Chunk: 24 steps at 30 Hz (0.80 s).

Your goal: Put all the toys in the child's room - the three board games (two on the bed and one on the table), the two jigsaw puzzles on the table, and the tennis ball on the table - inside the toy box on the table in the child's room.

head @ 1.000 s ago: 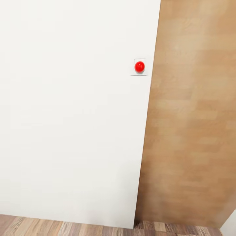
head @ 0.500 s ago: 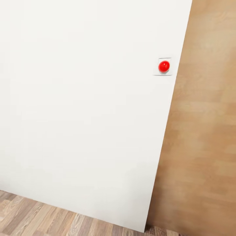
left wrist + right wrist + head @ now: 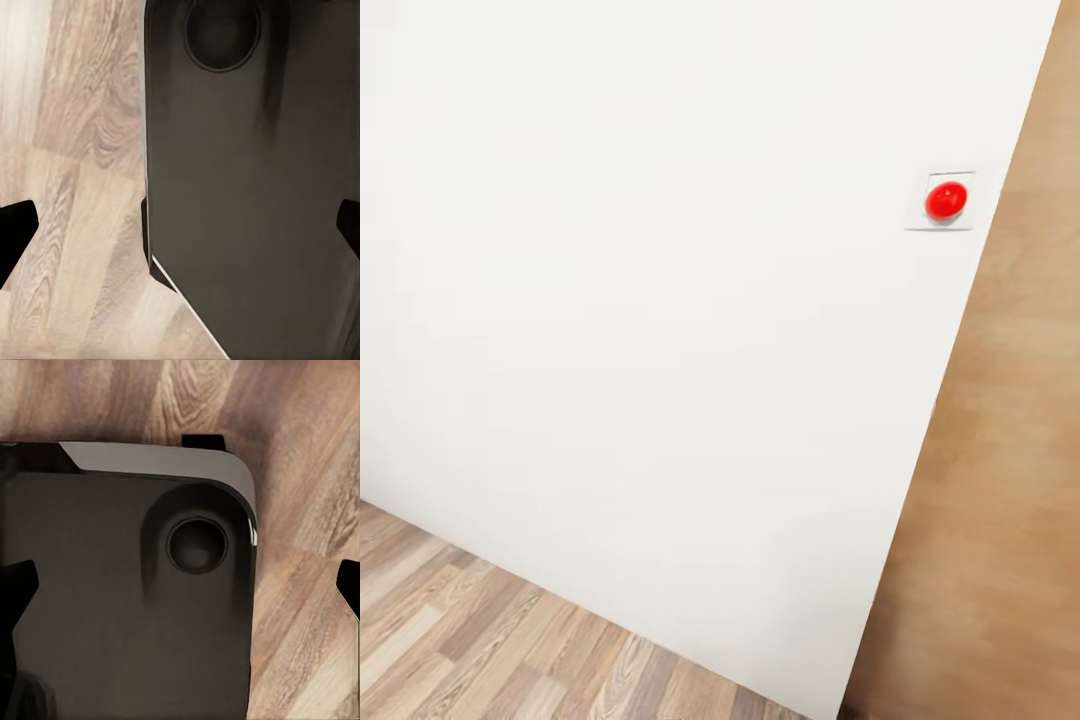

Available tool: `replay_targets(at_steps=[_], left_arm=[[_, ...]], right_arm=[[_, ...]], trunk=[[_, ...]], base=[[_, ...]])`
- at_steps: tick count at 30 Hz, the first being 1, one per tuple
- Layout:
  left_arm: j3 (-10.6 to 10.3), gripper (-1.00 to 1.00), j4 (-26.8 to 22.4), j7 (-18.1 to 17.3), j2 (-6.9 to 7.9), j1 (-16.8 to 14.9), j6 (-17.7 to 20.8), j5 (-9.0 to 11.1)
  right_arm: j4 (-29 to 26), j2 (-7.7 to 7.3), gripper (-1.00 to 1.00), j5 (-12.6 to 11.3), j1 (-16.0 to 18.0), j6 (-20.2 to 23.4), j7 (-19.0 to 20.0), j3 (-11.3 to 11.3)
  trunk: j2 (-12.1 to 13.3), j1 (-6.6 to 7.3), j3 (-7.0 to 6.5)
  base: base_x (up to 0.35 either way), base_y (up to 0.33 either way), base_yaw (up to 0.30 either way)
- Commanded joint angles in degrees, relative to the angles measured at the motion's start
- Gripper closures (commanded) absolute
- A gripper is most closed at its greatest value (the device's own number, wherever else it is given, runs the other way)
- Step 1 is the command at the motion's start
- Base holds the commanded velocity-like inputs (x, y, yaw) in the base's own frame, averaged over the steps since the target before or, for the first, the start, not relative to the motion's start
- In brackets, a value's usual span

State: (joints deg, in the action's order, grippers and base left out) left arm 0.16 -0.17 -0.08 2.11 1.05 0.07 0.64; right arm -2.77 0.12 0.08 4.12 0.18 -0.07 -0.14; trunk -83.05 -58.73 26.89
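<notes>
In the left wrist view my left gripper (image 3: 180, 229) is open, its dark fingertips (image 3: 15, 232) far apart with nothing between them. It hangs over my own dark base (image 3: 247, 187) and the wood-plank floor (image 3: 75, 187). My right gripper (image 3: 184, 585) is open too and holds nothing. Its fingertips (image 3: 19, 585) straddle a rounded corner of the dark base (image 3: 127, 600) above the plank floor (image 3: 300, 472).
A plain white wall (image 3: 660, 300) faces me in the head view, close by. It carries a round red button on a small white plate (image 3: 946, 200). A light wooden panel (image 3: 1010, 450) stands at the wall's right edge. Wood-plank floor (image 3: 470, 630) shows at the lower left.
The whole head view has shifted: the camera has turned left, so the red button and the wooden panel sit further right in the picture and more floor shows at lower left.
</notes>
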Motion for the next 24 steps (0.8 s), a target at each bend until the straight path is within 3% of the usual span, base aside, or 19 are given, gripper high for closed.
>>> replay_targets(at_steps=[1, 24], left_arm=[[0.0, -1.00, -0.1, 0.0, 0.00, 0.0, 0.0, 0.1], [-0.1, -1.00, -1.1, 0.0, -0.53, -0.5, -0.2, 0.1]], right_arm=[[0.0, 0.01, -1.00, 0.0, 0.0, 0.0, 0.0, 0.0], [-0.8, -0.31, -1.00, 0.0, 0.0, -3.3, 0.0, 0.1]], trunk=[[0.0, 0.00, 0.04], [0.0, 0.00, 0.04]], base=[[0.000, 0.000, 0.300], [0.000, 0.000, 0.300]])
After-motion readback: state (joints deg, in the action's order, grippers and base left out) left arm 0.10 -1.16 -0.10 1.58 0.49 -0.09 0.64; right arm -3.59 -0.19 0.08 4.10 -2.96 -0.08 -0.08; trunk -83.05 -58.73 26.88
